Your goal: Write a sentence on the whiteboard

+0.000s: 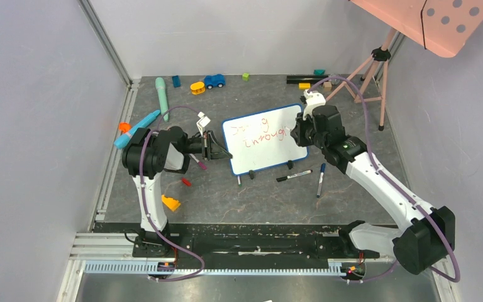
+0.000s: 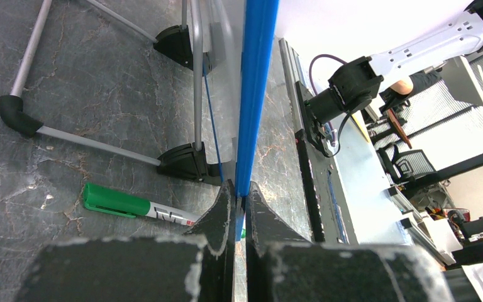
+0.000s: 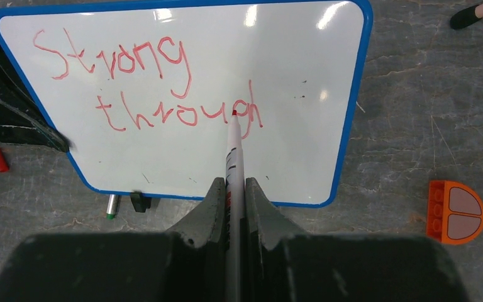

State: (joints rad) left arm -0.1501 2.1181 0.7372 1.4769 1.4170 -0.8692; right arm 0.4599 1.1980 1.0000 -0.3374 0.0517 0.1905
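The whiteboard point(image 1: 264, 141), white with a blue frame, stands tilted on black feet at the table's middle. The sentence point(image 3: 157, 88) on it is red handwriting in two lines, "Strong" over "through"; it also shows in the top view point(image 1: 265, 132). My left gripper point(image 1: 222, 151) is shut on the board's left blue edge point(image 2: 258, 94), its fingertips point(image 2: 223, 204) pinching the frame. My right gripper point(image 3: 231, 185) is shut on a red marker point(image 3: 234, 151). The marker's tip is just off the board, in front of the "g" of "through". In the top view the right gripper point(image 1: 302, 129) is at the board's right edge.
A black marker point(image 1: 294, 175) and a blue marker point(image 1: 321, 179) lie in front of the board. A green marker point(image 2: 132, 206) lies beside its left foot. An orange brick point(image 3: 456, 211), a red cap point(image 1: 187, 182), toys along the back wall point(image 1: 214, 80) and a tripod point(image 1: 371, 69) with a pink dotted panel point(image 1: 440, 19) surround it.
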